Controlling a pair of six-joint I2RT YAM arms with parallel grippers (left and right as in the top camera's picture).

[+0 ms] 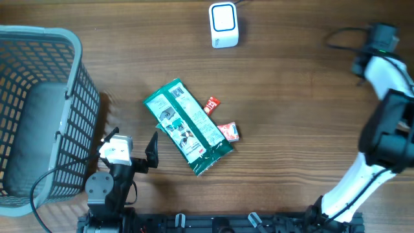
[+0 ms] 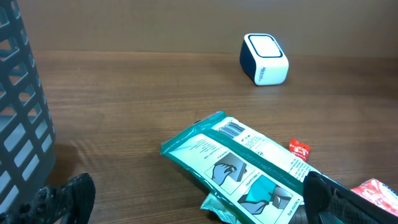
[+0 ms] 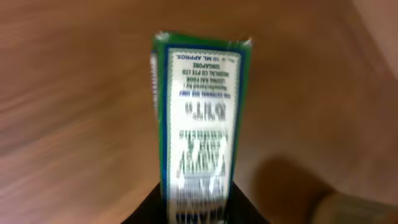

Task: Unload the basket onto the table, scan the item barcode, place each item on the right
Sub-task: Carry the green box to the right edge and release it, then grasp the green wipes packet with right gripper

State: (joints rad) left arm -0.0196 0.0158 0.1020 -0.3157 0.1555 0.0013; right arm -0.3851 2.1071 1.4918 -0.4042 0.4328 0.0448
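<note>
Slippage is the risk, since the right gripper (image 3: 198, 208) pinches the box (image 3: 198, 118) by one end near the table's (image 1: 291, 97) far right corner, while the left gripper (image 2: 199, 205) stands open.

basket (image 1: 84, 129) left on the tabletop (image 1: 297, 97), scanner (image 1: 224, 24) at the back, packet (image 1: 187, 126) central with two sachets (image 1: 228, 132) just right of it, box (image 3: 198, 112) in the right claw (image 3: 198, 202).

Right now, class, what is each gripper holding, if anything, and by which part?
The right gripper holds the small green box by its near end, one finger on each side. The left gripper is open and holds nothing.
</note>
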